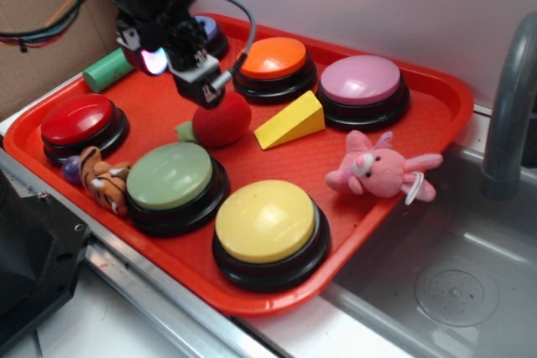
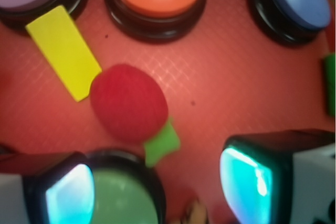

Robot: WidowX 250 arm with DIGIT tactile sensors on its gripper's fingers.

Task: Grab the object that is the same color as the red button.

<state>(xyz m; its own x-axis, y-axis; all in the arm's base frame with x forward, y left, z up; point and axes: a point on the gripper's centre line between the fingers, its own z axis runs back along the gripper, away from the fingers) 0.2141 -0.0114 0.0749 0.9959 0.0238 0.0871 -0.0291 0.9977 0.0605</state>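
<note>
We saw the gripper (image 2: pixel 157 187) hanging over the red tray (image 1: pixel 436 102) with its jaws spread apart — nothing lay between the two glowing fingertips (image 2: pixel 247 179). The fuzzy red ball toy (image 1: pixel 222 120) sat on the tray just below it, its green leaf tab (image 2: pixel 161 144) pointing toward the green button (image 1: pixel 172 178), the yellow wedge (image 1: pixel 291 121) just beside it. The red button (image 1: pixel 80 121) stood well apart — near the tray's left edge, by the small tiger toy (image 1: pixel 107 184).

Blue button (image 1: pixel 210 33) half behind arm
</note>
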